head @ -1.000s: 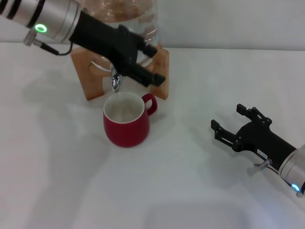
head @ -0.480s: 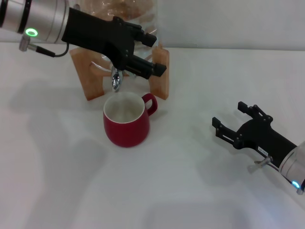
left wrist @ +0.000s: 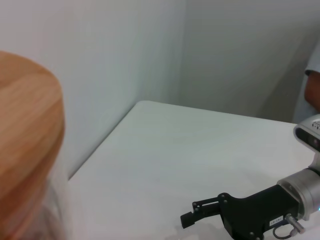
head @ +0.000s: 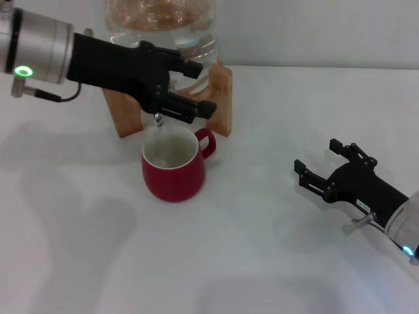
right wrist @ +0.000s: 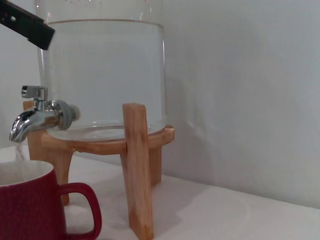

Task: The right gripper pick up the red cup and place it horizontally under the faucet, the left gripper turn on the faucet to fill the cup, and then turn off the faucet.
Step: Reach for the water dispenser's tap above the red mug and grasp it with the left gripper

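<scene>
Red cup (head: 172, 163): 1, upright on the white table (head: 275, 261), mouth up, directly below the faucet (head: 158, 118); long axis vertical.
Cup handle: 1 loop, pointing away from the left arm, toward the dispenser's near wooden leg.
Faucet: 1 chrome tap on the glass water dispenser (right wrist: 100, 70); spout turned down over the cup's rim, lever lying level.
Dispenser stand (head: 221, 98): 1, wooden, legs just behind the cup.
Left gripper (head: 193, 88): 1, forearm reaching level across toward the dispenser, prongs apart, 1 above and 1 beside the faucet, just over the cup.
Right gripper (head: 324, 167): 1, low on the table well apart from the cup, prongs spread and holding nothing, pointing toward the cup.
</scene>
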You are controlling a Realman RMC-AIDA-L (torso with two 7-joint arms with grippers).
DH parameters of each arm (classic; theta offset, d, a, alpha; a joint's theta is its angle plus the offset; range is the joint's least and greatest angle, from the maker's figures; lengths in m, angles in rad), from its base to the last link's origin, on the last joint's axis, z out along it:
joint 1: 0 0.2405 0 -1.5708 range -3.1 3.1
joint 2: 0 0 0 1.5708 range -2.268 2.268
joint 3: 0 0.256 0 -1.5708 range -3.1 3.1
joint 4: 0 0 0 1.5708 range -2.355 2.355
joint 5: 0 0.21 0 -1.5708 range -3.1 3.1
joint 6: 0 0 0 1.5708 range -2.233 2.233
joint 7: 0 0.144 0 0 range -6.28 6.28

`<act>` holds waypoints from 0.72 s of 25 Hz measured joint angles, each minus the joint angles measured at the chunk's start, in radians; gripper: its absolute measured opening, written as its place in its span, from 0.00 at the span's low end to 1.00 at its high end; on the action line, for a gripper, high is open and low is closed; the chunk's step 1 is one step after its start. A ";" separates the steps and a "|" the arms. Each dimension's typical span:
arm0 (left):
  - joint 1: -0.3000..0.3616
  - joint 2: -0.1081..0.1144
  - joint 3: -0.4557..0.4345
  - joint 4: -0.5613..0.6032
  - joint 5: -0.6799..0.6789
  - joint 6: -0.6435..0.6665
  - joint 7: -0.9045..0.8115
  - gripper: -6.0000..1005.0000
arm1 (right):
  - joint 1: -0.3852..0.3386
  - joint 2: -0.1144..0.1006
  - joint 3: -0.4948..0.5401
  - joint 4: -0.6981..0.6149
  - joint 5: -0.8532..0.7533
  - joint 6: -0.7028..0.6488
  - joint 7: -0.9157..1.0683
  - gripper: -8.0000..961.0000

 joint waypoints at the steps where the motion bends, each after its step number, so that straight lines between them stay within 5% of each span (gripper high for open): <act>1: 0.004 0.000 0.000 -0.012 -0.006 0.008 0.000 0.87 | 0.002 0.000 0.000 -0.003 0.001 0.000 0.000 0.91; 18: 0.069 -0.003 0.000 -0.093 -0.017 0.069 -0.001 0.87 | 0.014 0.000 0.000 -0.010 0.016 0.008 -0.004 0.91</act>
